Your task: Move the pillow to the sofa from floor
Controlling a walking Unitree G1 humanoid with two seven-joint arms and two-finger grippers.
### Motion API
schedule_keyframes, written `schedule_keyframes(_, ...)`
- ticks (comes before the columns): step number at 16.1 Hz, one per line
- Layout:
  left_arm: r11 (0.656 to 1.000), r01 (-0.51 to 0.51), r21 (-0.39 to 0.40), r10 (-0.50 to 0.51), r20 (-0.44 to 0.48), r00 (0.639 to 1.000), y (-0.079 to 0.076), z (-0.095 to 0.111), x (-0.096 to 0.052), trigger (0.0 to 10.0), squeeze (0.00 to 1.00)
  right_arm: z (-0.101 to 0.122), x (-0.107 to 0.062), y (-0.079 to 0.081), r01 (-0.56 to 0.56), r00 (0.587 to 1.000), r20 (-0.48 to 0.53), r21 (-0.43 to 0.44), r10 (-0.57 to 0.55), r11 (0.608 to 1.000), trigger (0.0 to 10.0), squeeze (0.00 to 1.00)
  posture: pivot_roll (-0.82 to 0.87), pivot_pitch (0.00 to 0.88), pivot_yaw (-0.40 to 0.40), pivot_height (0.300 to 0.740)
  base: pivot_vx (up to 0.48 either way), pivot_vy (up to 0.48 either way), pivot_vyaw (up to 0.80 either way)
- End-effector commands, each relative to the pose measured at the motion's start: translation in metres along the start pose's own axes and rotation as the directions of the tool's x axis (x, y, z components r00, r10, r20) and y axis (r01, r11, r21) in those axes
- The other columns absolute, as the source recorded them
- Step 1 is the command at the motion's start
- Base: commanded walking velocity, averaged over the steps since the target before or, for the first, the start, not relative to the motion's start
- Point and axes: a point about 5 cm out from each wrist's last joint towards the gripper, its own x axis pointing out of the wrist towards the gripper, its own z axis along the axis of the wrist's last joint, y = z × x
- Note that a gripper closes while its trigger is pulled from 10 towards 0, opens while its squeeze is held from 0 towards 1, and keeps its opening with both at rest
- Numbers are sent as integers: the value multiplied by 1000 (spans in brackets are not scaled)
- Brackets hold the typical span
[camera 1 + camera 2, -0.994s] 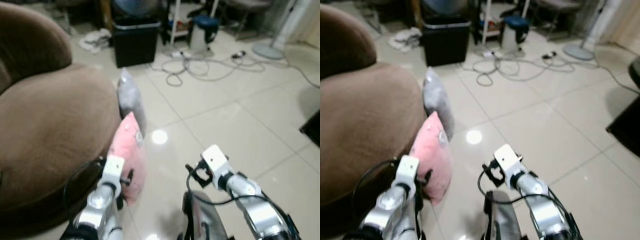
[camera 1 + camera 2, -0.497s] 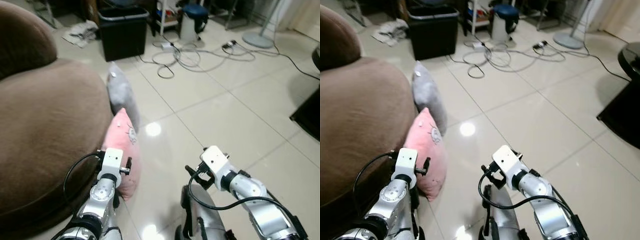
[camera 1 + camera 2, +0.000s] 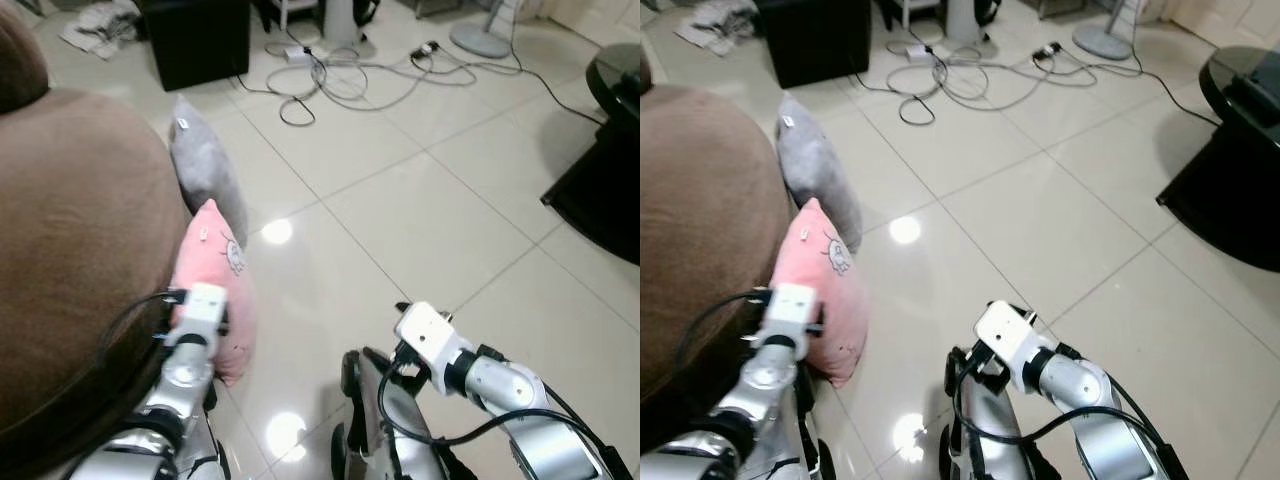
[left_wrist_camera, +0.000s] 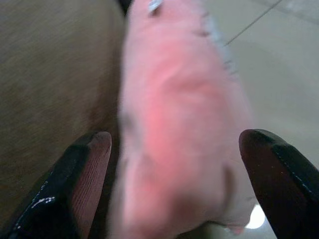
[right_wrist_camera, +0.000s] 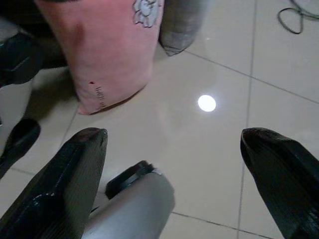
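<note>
While the pink pillow (image 3: 213, 290) leans on the brown sofa (image 3: 70, 250) at lower left, it is framed by the wide-spread left pincer (image 4: 174, 174); the right pincer (image 5: 174, 164) is held wide too.

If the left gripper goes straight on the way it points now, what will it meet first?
Most likely the pink pillow. The left gripper has its jaws open to either side of it, with the brown sofa just beside. How much gap remains is hard to judge.
</note>
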Motion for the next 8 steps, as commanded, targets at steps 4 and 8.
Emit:
schedule_keyframes(4,998,-57,26,58,-43,997,12,-1,4,10000,1000,13,0,0,-52,998,19,-29,52,998,10000,0,-265,229,-151,554,0,0,0)
schedule_keyframes(8,999,24,-29,-27,-106,994,5,-9,2,10000,1000,15,-3,3,-78,997,26,-15,78,997,10000,0,-267,235,-148,554,0,0,0)
